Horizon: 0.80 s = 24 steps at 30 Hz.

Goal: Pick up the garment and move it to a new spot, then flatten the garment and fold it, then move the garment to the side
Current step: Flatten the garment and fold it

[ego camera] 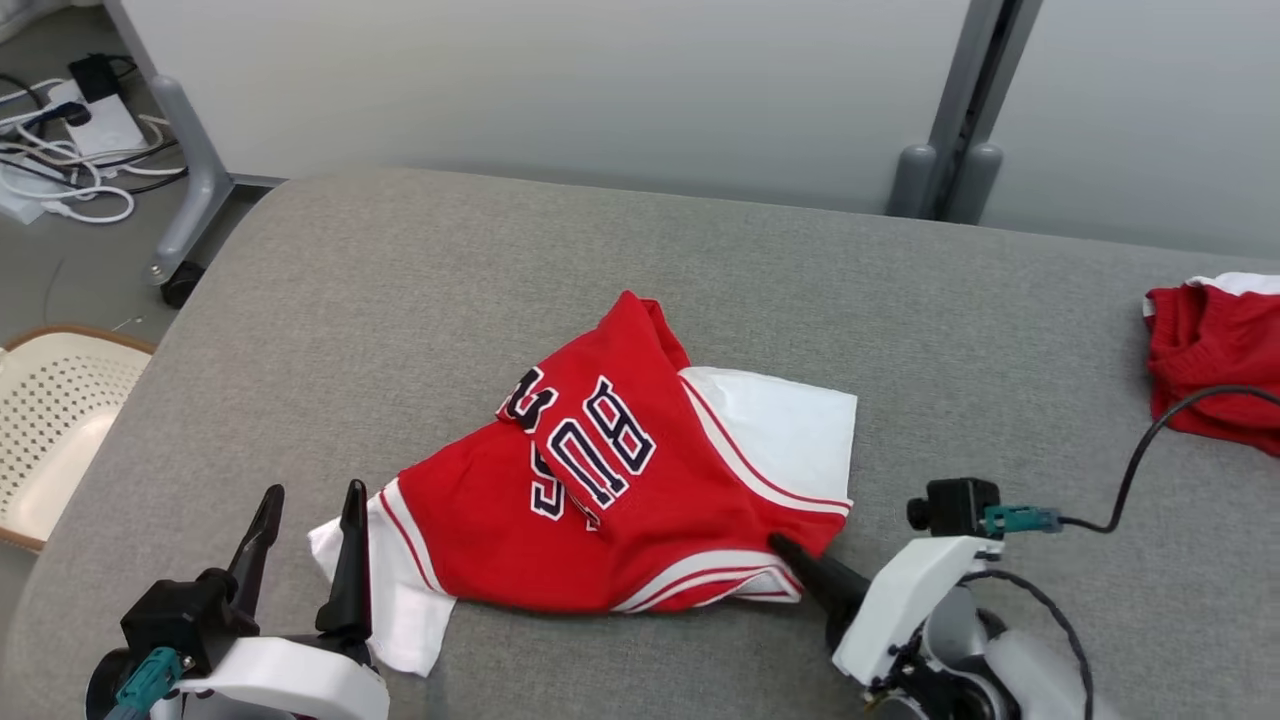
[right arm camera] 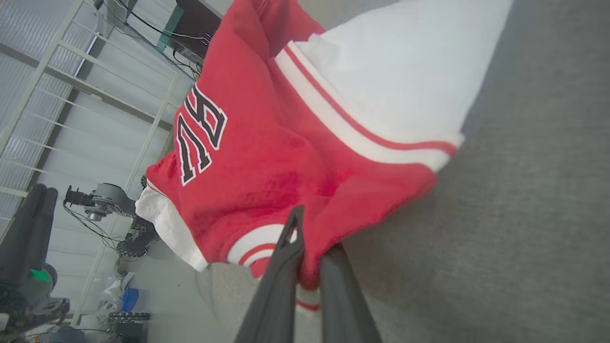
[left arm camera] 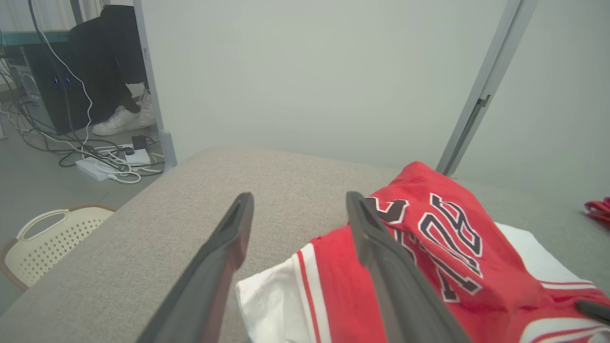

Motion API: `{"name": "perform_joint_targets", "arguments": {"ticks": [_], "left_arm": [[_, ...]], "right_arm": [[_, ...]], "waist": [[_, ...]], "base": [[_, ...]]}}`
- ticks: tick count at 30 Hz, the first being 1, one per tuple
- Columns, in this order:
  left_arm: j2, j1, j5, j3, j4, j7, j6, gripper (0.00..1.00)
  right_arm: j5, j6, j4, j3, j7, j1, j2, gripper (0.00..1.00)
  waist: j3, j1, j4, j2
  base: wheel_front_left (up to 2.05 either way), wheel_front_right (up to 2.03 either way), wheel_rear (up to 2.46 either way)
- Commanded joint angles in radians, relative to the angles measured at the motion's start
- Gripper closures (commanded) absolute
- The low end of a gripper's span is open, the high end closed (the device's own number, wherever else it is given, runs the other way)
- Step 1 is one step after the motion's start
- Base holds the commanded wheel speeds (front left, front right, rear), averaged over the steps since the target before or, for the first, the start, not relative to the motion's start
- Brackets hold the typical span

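Note:
A crumpled red and white garment [ego camera: 620, 470] with dark lettering lies on the grey padded table [ego camera: 400, 280], near the front middle. My right gripper [ego camera: 778, 543] is shut on the garment's lower right red hem; the right wrist view shows its fingers [right arm camera: 286, 257] pinching a fold of the garment [right arm camera: 267, 157]. My left gripper [ego camera: 313, 490] stands open at the front left, its right finger just over the white sleeve corner. In the left wrist view, the left gripper [left arm camera: 300, 197] frames bare table, with the garment [left arm camera: 443, 257] beside and under its right finger.
Another red and white cloth [ego camera: 1215, 360] lies at the table's right edge. A cream perforated basket [ego camera: 50, 420] sits on the floor to the left, with cables and a power strip [ego camera: 80, 130] beyond. A person's white shoe [left arm camera: 119, 119] shows behind the partition.

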Motion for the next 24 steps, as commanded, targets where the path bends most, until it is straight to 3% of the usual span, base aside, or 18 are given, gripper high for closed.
{"name": "perform_joint_targets", "arguments": {"ticks": [1,8,17,24], "left_arm": [[0.012,-0.024,0.000,0.007,-0.004,0.001,0.000,0.00],[0.027,-0.025,0.004,0.008,-0.014,0.007,0.004,0.00],[0.031,-0.042,0.004,-0.001,-0.028,0.017,0.003,0.00],[0.030,-0.061,0.001,-0.008,-0.020,0.018,-0.002,0.00]], "right_arm": [[-0.054,0.000,-0.035,-0.009,0.007,-0.007,-0.074,1.00],[-0.148,0.000,-0.158,-0.103,0.044,-0.009,-0.199,1.00],[-0.240,0.000,-0.296,-0.257,0.177,0.032,-0.315,1.00],[-0.354,0.000,-0.246,-0.314,0.157,0.037,-0.404,1.00]], "waist": [[0.002,0.0000,-0.042,0.0000],[0.007,0.0000,-0.115,0.0000],[0.018,0.0000,-0.177,0.0000],[0.032,0.0000,-0.183,0.0000]], "base": [[0.00,0.00,0.00],[0.00,0.00,0.00],[0.00,0.00,0.00],[0.00,0.00,0.00]]}}
